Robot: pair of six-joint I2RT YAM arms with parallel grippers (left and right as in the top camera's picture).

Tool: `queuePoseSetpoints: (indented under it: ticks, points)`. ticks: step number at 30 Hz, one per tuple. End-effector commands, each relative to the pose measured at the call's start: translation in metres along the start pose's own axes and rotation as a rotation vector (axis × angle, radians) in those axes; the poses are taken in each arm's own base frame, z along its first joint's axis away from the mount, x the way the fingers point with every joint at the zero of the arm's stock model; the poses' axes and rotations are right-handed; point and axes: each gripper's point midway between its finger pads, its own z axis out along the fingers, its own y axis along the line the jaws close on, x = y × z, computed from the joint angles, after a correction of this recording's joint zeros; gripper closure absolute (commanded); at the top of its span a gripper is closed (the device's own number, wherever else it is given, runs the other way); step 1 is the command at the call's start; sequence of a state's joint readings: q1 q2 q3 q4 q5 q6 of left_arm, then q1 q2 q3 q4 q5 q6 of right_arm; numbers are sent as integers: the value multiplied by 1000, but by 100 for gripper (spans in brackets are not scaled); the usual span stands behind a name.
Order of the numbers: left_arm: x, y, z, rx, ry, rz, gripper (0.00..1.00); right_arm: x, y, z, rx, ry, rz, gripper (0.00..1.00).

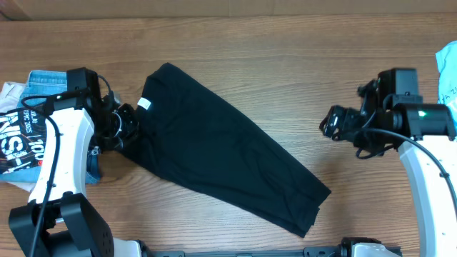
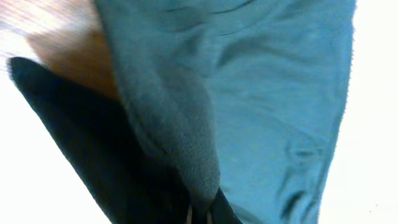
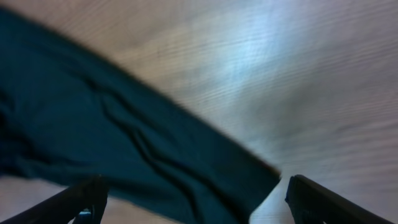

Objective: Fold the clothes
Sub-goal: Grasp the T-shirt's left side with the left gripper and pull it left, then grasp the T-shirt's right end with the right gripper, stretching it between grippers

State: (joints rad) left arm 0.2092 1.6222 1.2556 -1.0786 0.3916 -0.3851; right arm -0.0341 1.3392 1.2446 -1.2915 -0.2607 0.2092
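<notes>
**Clothes: handling properties and orientation**

**Counter**: a wood-grain surface. The clothes lie near its centre, between the two arms, with their left end held up by the left jaws.

**Clothes:** one plain black garment of thin, soft fabric.
- Handling: judged light and limp, with no stiffness of its own. It will sag from any single grip point, and overlapping layers may slide over one another. It does not look fragile.
- Where to grip: take hold at an edge or corner and pinch all layers together. A grip in mid-panel would probably only lift a tent of fabric.
- Orientation: the long axis runs diagonally. The wider end is far-left by the left arm. The narrower end points near-right, toward the robot's side of the counter.

**Left jaws:** clenched on the garment's far-left edge. The wrist view shows fabric bunched into the fingertips.

**Right jaws:** released and spread wide, grasping nothing. They hover over bare counter near the narrow end, apart from it.

**Label**: a small white tag at the wide end, just beside the left jaws. It probably marks an opening.
</notes>
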Motion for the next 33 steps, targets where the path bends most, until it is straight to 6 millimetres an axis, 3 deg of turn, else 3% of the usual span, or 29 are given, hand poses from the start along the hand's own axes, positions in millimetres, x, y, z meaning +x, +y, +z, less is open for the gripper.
queuePoseSetpoints:
  ticks: [1, 6, 9, 23, 25, 31, 33]
  points:
    - [1, -19, -6, 82, 3, 44, 96, 32, 10, 23, -69, 128, 1, 4]
    - [1, -17, -6, 75, 2, 45, 96, 74, 8, 68, -53, 245, 6, 4]
    - [1, -17, -5, 74, 4, 44, 96, 89, 3, 89, -40, 271, 43, 4]
    - [2, -17, -5, 73, 6, 44, 96, 119, -35, 152, 73, 355, 203, 2]
    - [1, -17, -5, 74, 5, 44, 96, 121, -39, 161, 87, 382, 212, 11]
    - [2, -17, -5, 74, 6, 44, 96, 117, -40, 180, 79, 391, 215, 85]
    - [2, -17, -5, 74, 6, 44, 96, 105, -35, 182, 60, 352, 204, 96]
